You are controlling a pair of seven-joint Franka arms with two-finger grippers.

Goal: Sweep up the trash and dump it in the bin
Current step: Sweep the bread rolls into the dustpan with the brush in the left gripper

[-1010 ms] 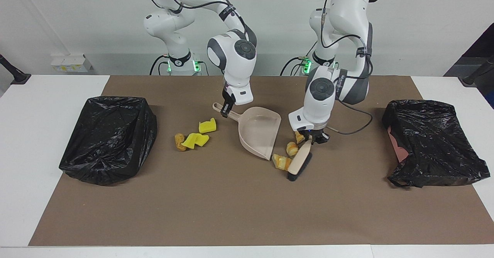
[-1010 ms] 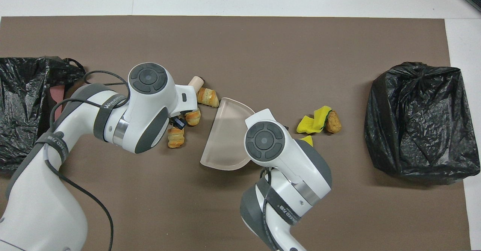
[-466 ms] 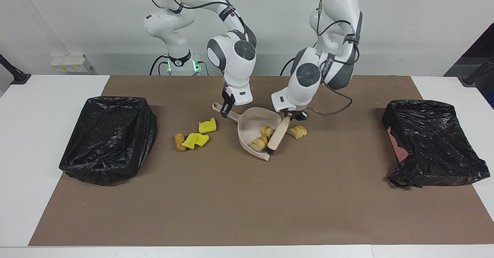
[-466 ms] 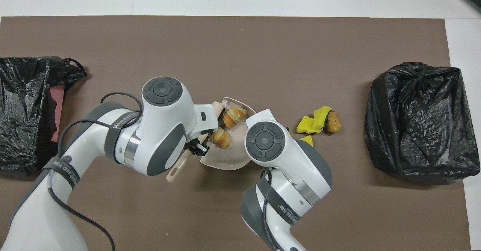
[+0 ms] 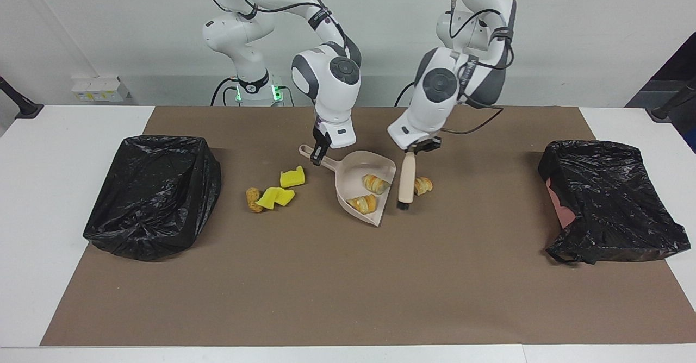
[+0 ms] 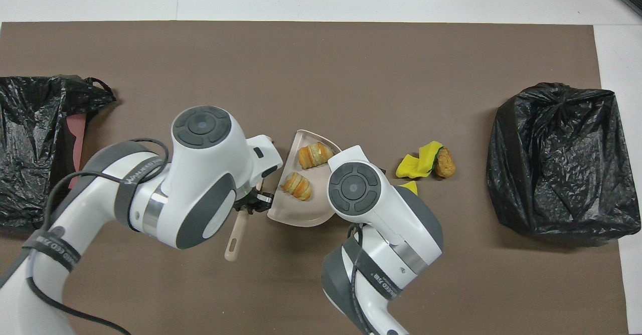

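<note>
While left pincer (image 5: 418, 149) grips brush (image 5: 404, 181), right pincer (image 5: 317, 156) clamps dustpan (image 5: 360, 189) handle, mouth facing brush.

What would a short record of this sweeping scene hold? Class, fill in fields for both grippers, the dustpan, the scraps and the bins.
left gripper: shut on the wooden-handled brush, bristles above the brown mat
right gripper: shut on the beige plastic dustpan by its handle
in the dustpan: two golden-orange bread-like chunks
beside the brush: third bread chunk, on the mat
unswept: yellow spongy pieces and brown crumbly lump
bins: two black-bagged bins, one at each end
</note>
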